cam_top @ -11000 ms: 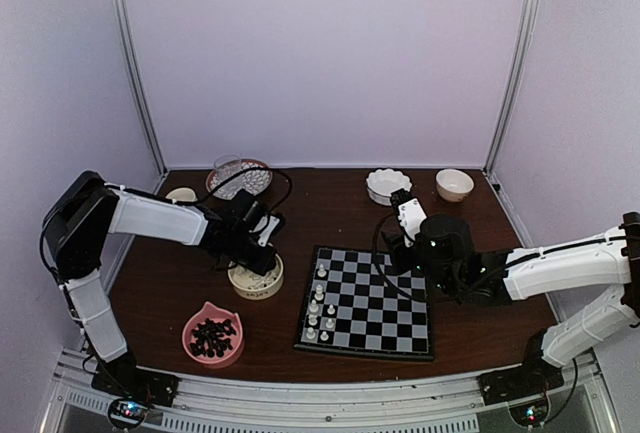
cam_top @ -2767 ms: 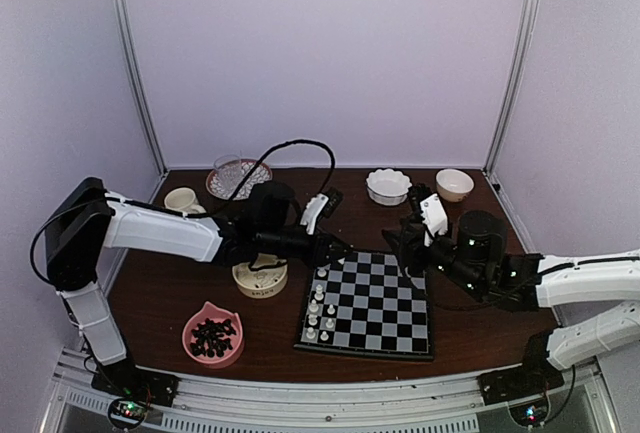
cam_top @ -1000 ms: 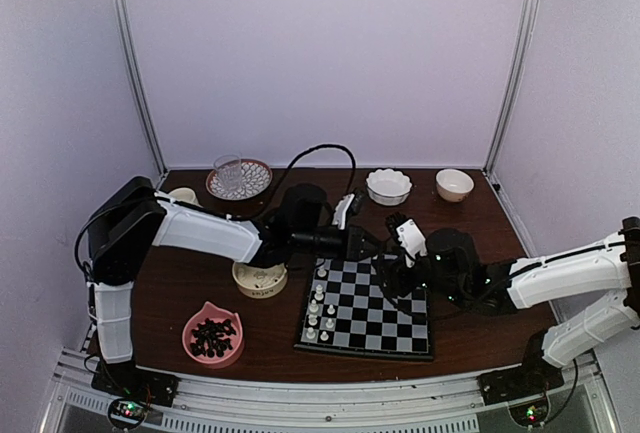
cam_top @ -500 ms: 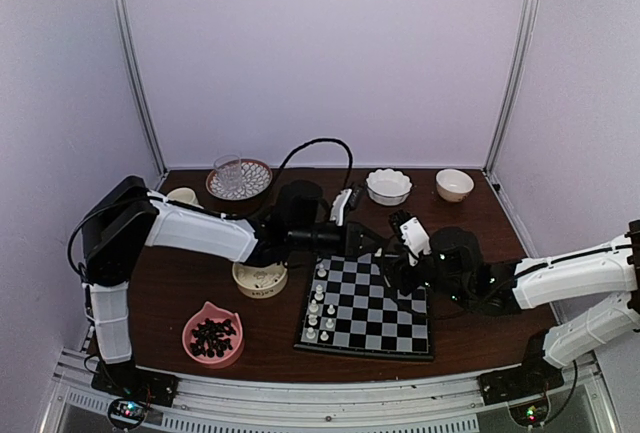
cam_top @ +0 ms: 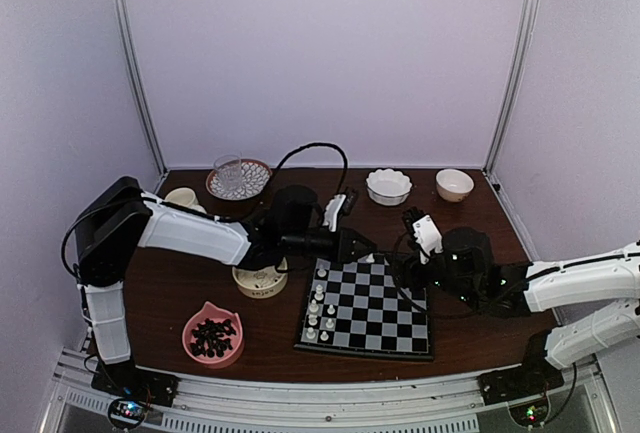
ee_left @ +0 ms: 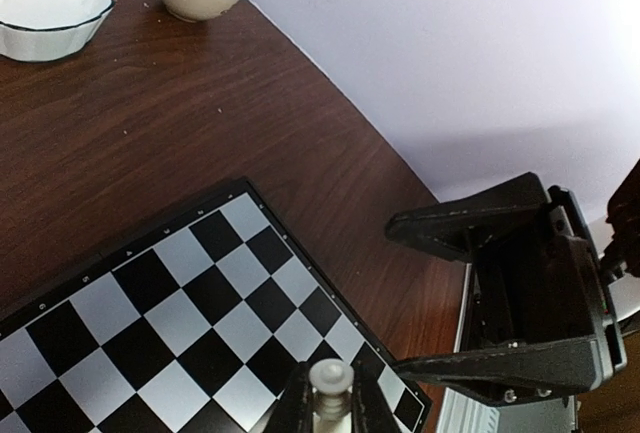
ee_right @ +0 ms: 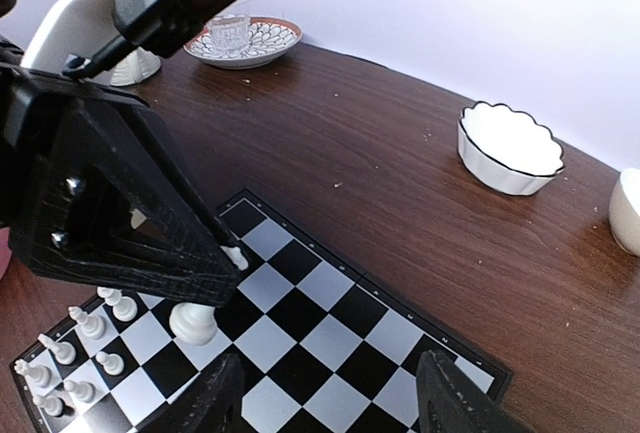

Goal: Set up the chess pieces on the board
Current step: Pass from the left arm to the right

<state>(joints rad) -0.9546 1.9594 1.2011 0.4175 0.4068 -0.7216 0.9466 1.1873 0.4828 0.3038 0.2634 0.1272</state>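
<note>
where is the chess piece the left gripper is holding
The white chess piece is pinched in the left gripper, high over the far rows of the board in the right wrist view, apart from the other pieces along the board's left edge.

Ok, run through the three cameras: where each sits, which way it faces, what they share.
Top external: high behind the robot, looking down on the board, left arm and right arm.
Left wrist: over the board, facing the open right fingers; the left fingers pinch a white piece.
Right wrist: facing the left fingers; right fingers at its bottom edge.
Shared: all show the board and scalloped bowl.
</note>
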